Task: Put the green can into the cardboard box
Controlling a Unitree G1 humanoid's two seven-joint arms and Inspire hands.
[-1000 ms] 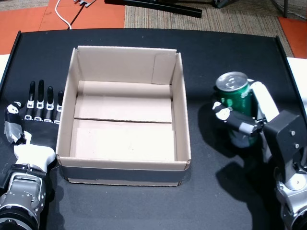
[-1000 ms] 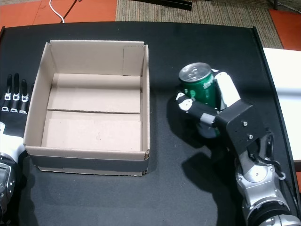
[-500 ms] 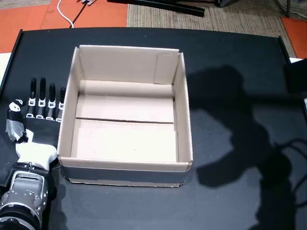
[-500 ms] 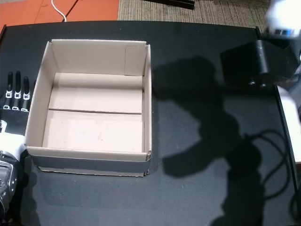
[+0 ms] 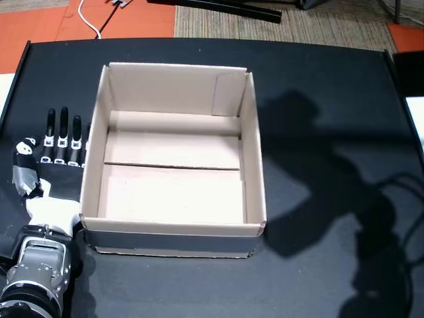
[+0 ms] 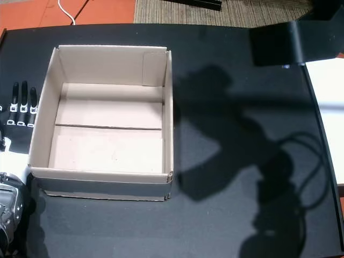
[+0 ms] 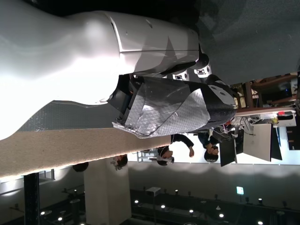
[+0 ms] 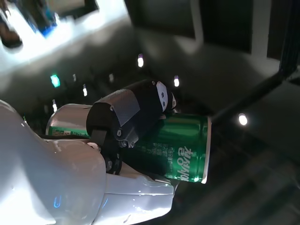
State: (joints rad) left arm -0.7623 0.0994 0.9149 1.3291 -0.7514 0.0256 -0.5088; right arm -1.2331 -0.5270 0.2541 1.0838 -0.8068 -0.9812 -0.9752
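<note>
Right wrist view gives you the only look at the green can (image 8: 173,147): the right hand (image 8: 112,154) is wrapped around it, the dark thumb pressed across its side and the white palm behind it, with the can lying tilted in the turned picture against a dim background of lights. You cannot see that hand or the can in either head view; only a broad shadow falls on the black worktop (image 5: 318,73) to the right of the cardboard box (image 5: 173,159), and a dark block of the right arm (image 6: 290,40) shows at the top right corner in a head view. Your box sits open-topped on the worktop (image 6: 226,226) with its flaps flat on the bottom and nothing inside it (image 6: 107,121). Your left hand (image 5: 46,172) lies flat on the worktop just beside the box's left wall, fingers (image 5: 63,132) straight and spread slightly, holding nothing; the left wrist view shows its taped thumb (image 7: 178,110) and, beyond it, people in the room.
</note>
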